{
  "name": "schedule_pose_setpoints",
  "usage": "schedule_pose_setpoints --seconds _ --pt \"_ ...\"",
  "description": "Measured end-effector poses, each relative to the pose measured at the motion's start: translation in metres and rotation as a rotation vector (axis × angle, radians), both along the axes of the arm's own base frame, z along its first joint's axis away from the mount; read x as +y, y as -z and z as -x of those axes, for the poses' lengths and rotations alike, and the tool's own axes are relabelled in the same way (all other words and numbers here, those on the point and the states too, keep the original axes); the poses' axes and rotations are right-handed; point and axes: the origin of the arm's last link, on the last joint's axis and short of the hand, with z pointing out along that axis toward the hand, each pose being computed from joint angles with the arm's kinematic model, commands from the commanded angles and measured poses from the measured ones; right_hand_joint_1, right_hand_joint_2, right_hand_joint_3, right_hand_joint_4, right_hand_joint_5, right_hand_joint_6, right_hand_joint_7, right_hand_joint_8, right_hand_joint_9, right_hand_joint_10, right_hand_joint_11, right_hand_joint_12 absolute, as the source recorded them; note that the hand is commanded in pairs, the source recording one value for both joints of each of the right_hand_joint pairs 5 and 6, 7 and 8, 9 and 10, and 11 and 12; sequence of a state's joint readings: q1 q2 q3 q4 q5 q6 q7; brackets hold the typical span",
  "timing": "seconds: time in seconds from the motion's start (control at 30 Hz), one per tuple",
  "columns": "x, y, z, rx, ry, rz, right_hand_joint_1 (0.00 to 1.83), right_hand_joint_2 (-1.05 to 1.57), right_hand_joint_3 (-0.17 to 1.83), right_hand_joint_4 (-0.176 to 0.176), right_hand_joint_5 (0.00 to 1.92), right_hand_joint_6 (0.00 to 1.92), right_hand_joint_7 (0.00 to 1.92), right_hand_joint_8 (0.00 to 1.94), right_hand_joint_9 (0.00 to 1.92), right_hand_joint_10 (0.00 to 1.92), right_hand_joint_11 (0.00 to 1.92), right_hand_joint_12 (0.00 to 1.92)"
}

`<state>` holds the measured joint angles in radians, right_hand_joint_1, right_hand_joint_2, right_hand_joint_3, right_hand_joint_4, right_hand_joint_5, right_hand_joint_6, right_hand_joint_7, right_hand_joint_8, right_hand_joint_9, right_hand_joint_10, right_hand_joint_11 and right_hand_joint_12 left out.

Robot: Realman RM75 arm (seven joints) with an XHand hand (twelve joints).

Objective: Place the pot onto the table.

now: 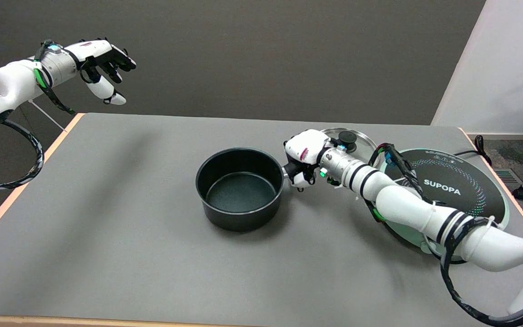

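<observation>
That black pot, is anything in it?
Empty: the pot stands upright on the table, its bare dark bottom in plain view.

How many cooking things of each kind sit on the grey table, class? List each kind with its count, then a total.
Pot: 1
Glass lid: 1
Induction cooker: 1
Total: 3

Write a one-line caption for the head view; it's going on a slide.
Right robot hand grips the handle of an empty black pot resting on the grey table, beside the induction cooker.
</observation>
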<state>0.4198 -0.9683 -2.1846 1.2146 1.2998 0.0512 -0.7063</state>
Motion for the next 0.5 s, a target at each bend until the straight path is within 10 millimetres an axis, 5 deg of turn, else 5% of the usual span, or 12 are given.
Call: schedule_pose_setpoints --seconds 0.5 --pt "-0.015 -0.001 -0.007 0.015 -0.013 0.007 0.97 1.21 0.71 -0.041 1.92 1.92 1.92 1.92 1.92 1.92 1.92 1.92"
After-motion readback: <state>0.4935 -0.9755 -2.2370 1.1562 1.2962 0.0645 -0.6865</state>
